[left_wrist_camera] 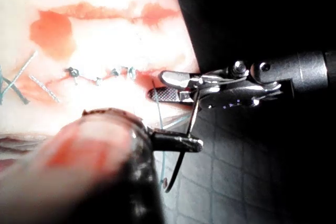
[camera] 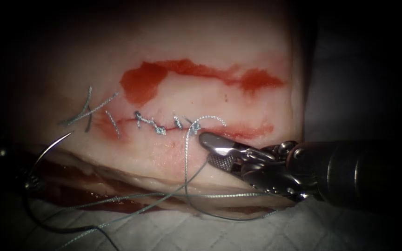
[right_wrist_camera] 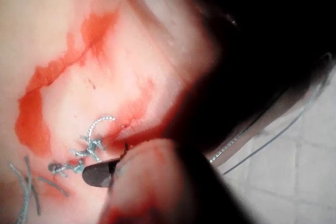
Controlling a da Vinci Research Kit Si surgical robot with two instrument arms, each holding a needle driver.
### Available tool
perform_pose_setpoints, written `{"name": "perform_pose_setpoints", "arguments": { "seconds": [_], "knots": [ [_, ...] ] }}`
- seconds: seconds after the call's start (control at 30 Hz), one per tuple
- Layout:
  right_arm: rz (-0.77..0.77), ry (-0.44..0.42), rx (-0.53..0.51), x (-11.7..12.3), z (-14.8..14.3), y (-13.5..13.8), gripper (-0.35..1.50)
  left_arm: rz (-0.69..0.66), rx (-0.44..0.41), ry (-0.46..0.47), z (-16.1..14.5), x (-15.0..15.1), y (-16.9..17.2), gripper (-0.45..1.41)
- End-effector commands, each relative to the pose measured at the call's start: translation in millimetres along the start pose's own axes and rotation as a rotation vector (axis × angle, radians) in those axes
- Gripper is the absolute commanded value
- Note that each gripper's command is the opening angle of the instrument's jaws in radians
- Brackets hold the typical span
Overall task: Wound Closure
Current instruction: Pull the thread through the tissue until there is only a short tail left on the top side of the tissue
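left claw [left_wrist_camera: 197, 144] grips the needle [camera: 52, 146] off the tissue's [camera: 210, 42] left edge; right claw [camera: 209, 149] gapes empty beside the cut [camera: 238, 131].

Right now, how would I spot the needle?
Start at the tissue and follow its cut leftward, past the stitches. The needle sits at the left edge, outside the tissue, held near mid-curve by the left hand; the right hand is open and empty. Unlike the limp thread, it is a stiff, shiny arc.

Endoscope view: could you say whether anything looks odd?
Red fluid is smeared above the cut; cut ends of thread lie by its left end. Left tool holds the needle mid-curve, outside the tissue; right tool, jaws open, holds nothing.
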Motion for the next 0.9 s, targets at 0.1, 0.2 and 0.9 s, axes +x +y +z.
{"name": "perform_pose_setpoints", "arguments": {
  "seconds": [0.1, 0.2, 0.9],
  "knots": [
    [-0.009, -0.009, -0.008, -0.4, 1.4, -0.7, 0.09, 0.0, 0.001, 0.003, 0.2, 0.0, 0.7, -0.45],
    [-0.014, -0.008, -0.011, -1.0, 1.3, -1.0, -0.21, 0.0, 0.001, 0.005, 0.3, 0.0, 0.7, -0.45],
    [-0.341, -0.34, -0.125, -16.8, -19.8, 10.3, -0.35, -0.005, -0.009, -0.064, -0.4, -0.8, 1.6, -0.45]
  ]
}}
